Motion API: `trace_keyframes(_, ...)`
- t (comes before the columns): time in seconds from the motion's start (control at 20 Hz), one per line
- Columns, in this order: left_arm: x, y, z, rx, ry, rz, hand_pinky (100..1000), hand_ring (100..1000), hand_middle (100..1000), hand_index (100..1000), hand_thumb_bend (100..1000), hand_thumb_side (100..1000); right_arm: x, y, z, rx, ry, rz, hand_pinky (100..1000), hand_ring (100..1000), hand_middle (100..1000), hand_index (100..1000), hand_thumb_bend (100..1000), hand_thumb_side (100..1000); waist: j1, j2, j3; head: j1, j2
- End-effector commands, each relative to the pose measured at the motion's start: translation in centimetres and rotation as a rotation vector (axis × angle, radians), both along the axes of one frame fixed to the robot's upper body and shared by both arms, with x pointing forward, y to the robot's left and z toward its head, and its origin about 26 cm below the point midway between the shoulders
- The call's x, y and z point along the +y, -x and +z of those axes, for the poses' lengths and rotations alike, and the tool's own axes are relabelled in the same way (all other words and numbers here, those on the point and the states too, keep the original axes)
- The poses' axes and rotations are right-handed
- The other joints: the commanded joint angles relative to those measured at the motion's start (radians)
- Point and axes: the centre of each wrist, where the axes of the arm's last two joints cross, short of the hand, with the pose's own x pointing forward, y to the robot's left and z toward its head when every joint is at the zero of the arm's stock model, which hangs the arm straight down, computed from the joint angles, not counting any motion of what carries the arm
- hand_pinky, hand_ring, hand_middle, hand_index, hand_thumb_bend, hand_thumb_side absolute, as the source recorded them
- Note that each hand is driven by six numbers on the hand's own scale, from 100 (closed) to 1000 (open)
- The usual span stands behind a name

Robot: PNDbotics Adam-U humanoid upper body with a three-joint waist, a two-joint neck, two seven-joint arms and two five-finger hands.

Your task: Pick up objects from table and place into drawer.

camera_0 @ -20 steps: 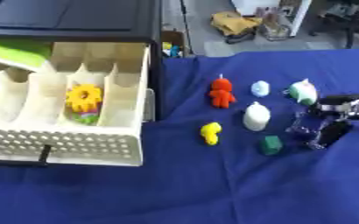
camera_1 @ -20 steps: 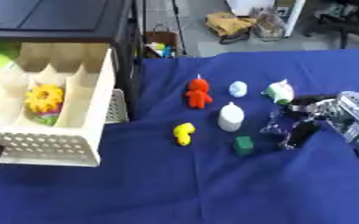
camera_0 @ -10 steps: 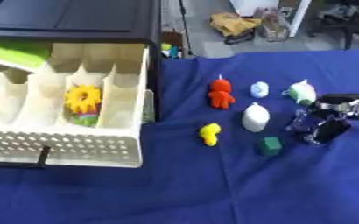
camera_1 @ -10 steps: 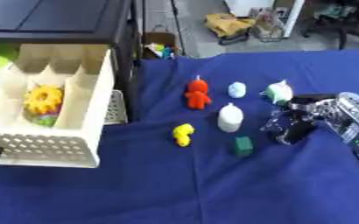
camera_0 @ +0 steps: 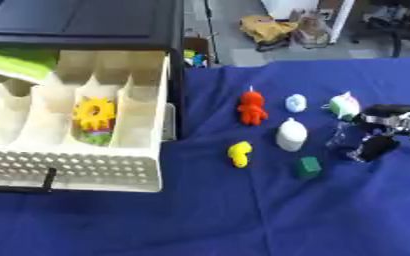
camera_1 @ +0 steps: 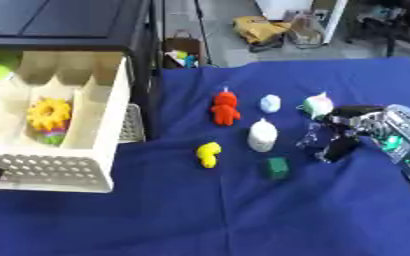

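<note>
Only right hand point(camera_1: 341, 134) visible, blurred; finger state unclear; white-green toy point(camera_1: 317, 106) partly hidden behind it.

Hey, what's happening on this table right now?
A humanoid robot is clearing small toys off a blue table into an open white drawer on the left. Its right hand is low over the cloth at the right, fingers pointing left and slanting down, holding nothing that can be seen. Next to it lie a green block, a white figure, a yellow toy, a red figure and two pale pieces further back. A yellow gear already sits in the drawer. The left hand is out of view.
</note>
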Motion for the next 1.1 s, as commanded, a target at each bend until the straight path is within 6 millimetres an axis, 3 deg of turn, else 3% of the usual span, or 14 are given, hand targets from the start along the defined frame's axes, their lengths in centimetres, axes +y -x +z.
trace_keyframes(0.05, 0.1, 0.1, 0.7, -0.021, -0.019, 0.000, 438, 644, 638, 850, 271, 1000, -0.2, 0.4, 2.3, -0.061, 0.022, 0.007, 634, 735, 563, 690, 298, 409, -0.003, -0.017, -0.002, -0.002, -0.007)
trace_keyframes(0.4, 0.2, 0.2, 0.6, -0.018, -0.020, 0.002, 438, 643, 638, 850, 270, 1000, 1.0, 1.5, 5.0, -0.167, 0.022, 0.059, 617, 709, 531, 660, 262, 421, -0.005, -0.023, -0.006, 0.001, -0.005)
trace_keyframes(0.45, 0.2, 0.2, 0.6, -0.018, -0.020, 0.002, 438, 643, 638, 850, 270, 1000, 1.2, 1.6, 5.3, -0.179, 0.023, 0.066, 616, 706, 526, 655, 242, 458, -0.006, -0.024, -0.006, 0.001, -0.005)
trace_keyframes(0.5, 0.3, 0.2, 0.6, -0.018, -0.021, 0.003, 438, 643, 638, 850, 270, 1000, 1.5, 1.8, 5.8, -0.194, 0.026, 0.077, 615, 705, 524, 653, 255, 428, -0.007, -0.025, -0.007, 0.001, -0.004)
trace_keyframes(0.95, 0.4, 0.2, 0.7, -0.013, -0.023, 0.004, 439, 643, 639, 849, 269, 1000, 4.3, 4.1, 9.3, -0.291, 0.026, 0.202, 604, 685, 498, 631, 246, 452, -0.016, -0.033, -0.009, 0.004, 0.001)
trace_keyframes(1.0, 0.4, 0.2, 0.7, -0.012, -0.024, 0.004, 439, 643, 639, 849, 269, 1000, 4.8, 4.3, 9.7, -0.303, 0.020, 0.220, 604, 682, 494, 630, 209, 623, -0.017, -0.035, -0.010, 0.004, 0.002)
trace_keyframes(1.05, 0.4, 0.2, 0.7, -0.011, -0.024, 0.004, 439, 643, 639, 849, 268, 1000, 5.2, 4.6, 10.2, -0.318, 0.012, 0.238, 603, 679, 491, 629, 245, 461, -0.018, -0.036, -0.010, 0.004, 0.003)
trace_keyframes(1.1, 0.5, 0.2, 0.7, -0.010, -0.025, 0.005, 439, 643, 639, 849, 268, 1000, 5.6, 4.8, 10.7, -0.333, 0.004, 0.256, 602, 677, 488, 627, 245, 464, -0.020, -0.038, -0.010, 0.004, 0.004)
